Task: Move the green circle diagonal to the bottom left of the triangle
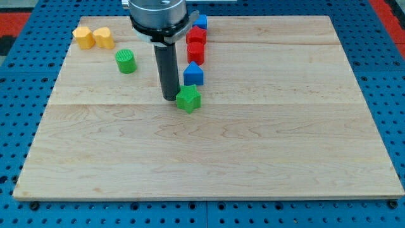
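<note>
Standing alone near the board's (209, 158) top left, the green circle (126, 61) is well apart from the blue triangle (193, 74). My tip (169, 97) has no fingers; it rests just left of the green star (188, 99), apparently touching it.

The pale wooden worktop (253, 158) is lying on a blue pegboard base (380, 38). A green circle (126, 61) is sitting near its upper left, with two yellow blocks (93, 37), shapes unclear, touching each other at its ten o'clock. A green star-like block (188, 99) is resting near the centre. A blue triangle-topped block (193, 74) is standing at its twelve o'clock. Two red blocks (195, 44) are lining up beyond it, and another blue block (200, 21) is sitting at the far edge.
</note>
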Motion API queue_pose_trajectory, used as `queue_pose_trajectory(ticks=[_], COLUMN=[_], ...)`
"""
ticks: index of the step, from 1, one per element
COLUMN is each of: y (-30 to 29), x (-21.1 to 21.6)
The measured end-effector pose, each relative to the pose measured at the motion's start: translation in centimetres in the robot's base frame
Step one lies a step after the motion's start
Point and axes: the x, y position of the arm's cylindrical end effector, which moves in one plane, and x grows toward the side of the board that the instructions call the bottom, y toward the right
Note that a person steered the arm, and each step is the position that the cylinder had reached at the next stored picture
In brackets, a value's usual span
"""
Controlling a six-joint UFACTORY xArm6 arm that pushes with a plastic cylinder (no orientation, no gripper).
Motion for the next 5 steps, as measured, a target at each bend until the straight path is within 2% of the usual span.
queue_pose_trajectory(ticks=[1, 2, 3, 4, 5], y=[-6.5, -21.1, -23.7, -16.9, -14.7], x=[4.6, 1.5, -7.1, -13.2, -13.0])
